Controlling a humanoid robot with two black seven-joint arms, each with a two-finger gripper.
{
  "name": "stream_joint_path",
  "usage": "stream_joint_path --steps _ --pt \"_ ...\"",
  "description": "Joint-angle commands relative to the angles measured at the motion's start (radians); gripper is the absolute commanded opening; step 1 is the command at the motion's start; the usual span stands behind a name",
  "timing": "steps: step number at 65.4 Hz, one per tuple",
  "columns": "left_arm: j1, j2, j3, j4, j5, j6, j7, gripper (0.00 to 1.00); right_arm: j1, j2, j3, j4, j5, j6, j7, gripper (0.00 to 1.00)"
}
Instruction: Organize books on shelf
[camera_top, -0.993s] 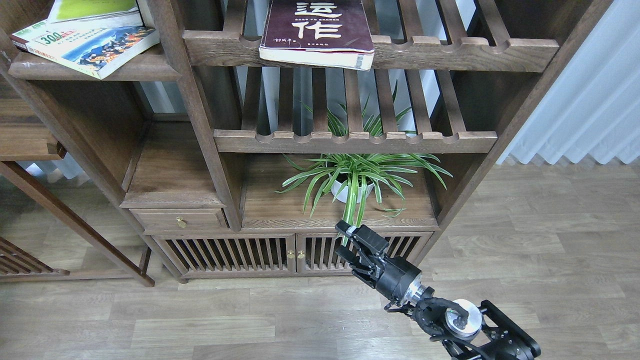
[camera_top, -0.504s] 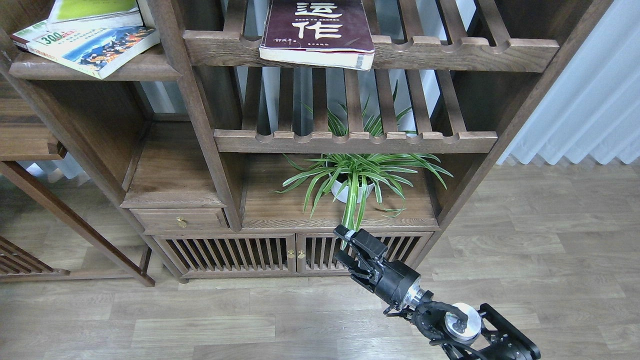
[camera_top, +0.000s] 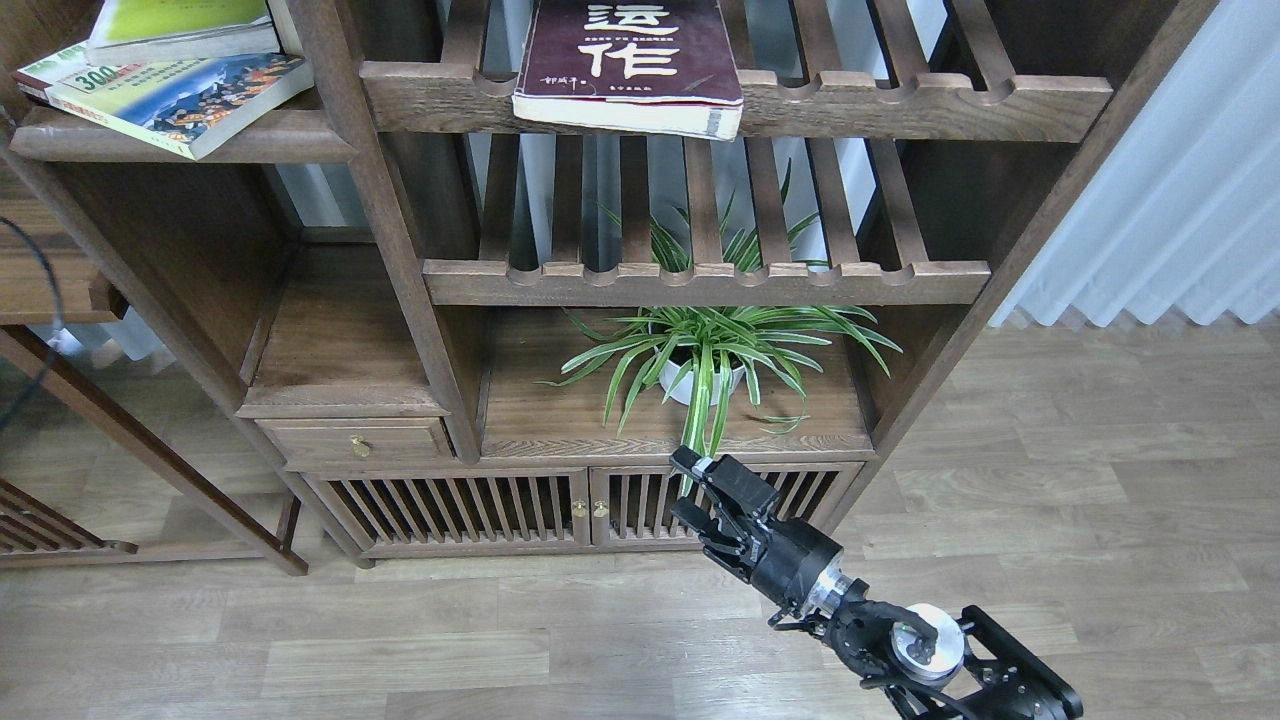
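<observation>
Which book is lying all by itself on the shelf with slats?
The maroon book with big white Chinese characters. The lime-yellow book and the cream "300" book are stacked together at the far left.

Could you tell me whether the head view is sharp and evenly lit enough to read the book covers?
Head view: sharp overall; the maroon book characters and the "300" on the cream book read clearly; lighting soft and even, no glare; shelf recesses are dim; frame edges bow slightly; top edge crops the books; right gripper is dark, low in detail.
</observation>
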Motion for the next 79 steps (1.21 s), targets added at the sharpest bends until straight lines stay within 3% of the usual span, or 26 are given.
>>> stream_joint_path --steps 1,26,46,54,57,63,66,79 --pt "-0.001 -0.073 0.0 0.005 0.0 0.0 0.0 1.0 0.0 0.0 0.003 -0.001 0.0 0.0 0.0 0.98" --pt "0.006 -0.375 -0.002 0.011 0.0 0.0 0.0 0.99 0.0 0.0 0.015 -0.002 0.003 0.006 0.0 0.99" --pt "0.096 -0.378 0.004 0.048 0.0 0.0 0.0 0.99 0.0 -0.034 0.162 0.002 0.005 0.007 0.0 0.99" --pt "0.119 -0.378 0.107 0.048 -0.006 0.0 0.0 0.99 0.003 -0.071 0.227 0.004 0.006 0.007 0.0 0.99" --pt "0.121 -0.378 0.149 0.048 -0.012 0.0 -0.033 0.99 0.005 -0.084 0.241 0.004 0.006 0.007 0.0 0.99" --pt "0.124 -0.378 0.23 0.044 -0.014 0.0 -0.166 0.99 0.006 -0.113 0.257 0.004 0.006 0.009 0.0 0.99" --pt "0.124 -0.378 0.254 0.04 -0.014 0.0 -0.196 0.99 0.006 -0.123 0.261 0.004 0.008 0.011 0.0 0.99" --pt "0.168 -0.378 0.313 -0.008 -0.015 0.0 -0.21 0.99 0.011 -0.132 0.284 0.004 0.008 0.011 0.0 0.99"
